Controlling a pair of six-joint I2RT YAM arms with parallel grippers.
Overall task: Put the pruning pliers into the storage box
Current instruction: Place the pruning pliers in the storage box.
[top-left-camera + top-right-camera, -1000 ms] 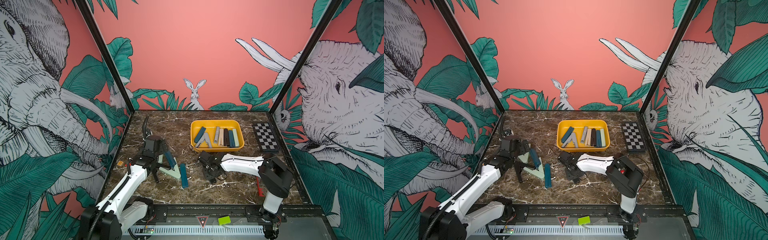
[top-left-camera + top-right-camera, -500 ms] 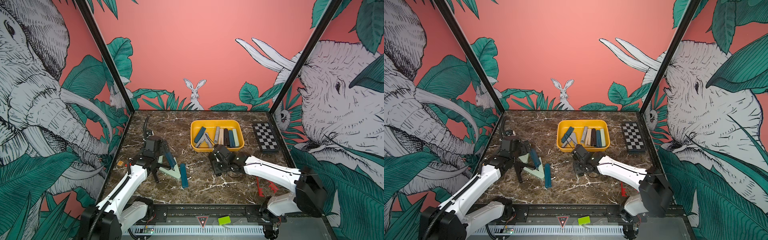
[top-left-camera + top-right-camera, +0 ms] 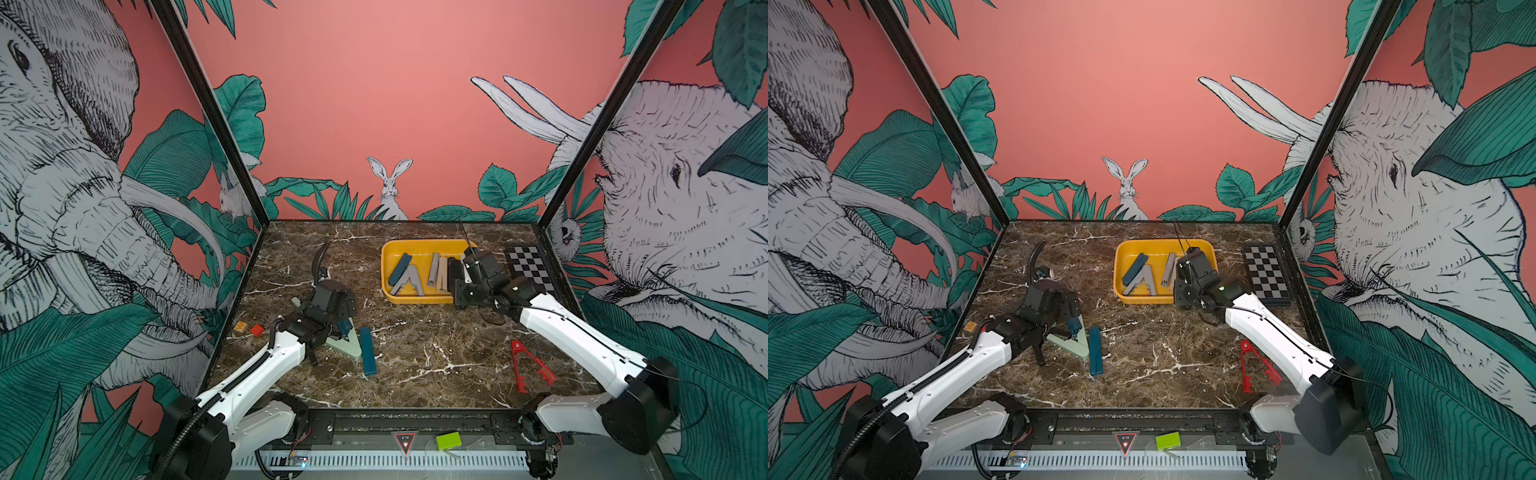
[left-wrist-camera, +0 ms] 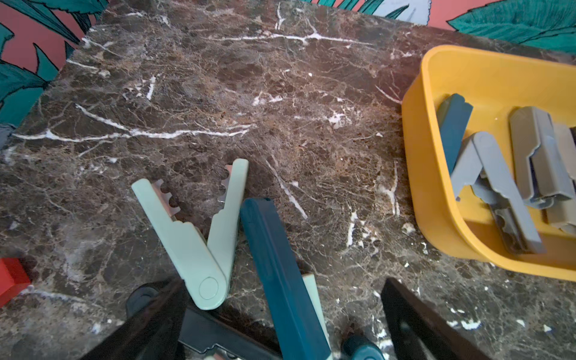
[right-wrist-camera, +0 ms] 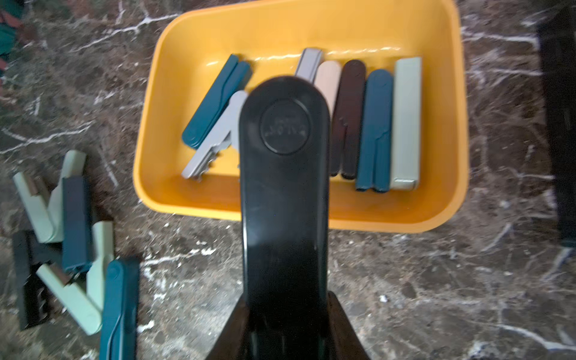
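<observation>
Right gripper: swung from mid-table to yellow box corner, pinching black pliers.
Left gripper: spread astride teal pliers.
Surface: brown marble table.
Room: pink walls printed with jungle animals.

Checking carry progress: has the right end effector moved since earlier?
Yes: the right end effector moved away rightward, reaching the shallow yellow plastic tray's near rim.

Pink mural walls (elephants), marble tabletop

Bright even light; blurred right-wrist view
</observation>
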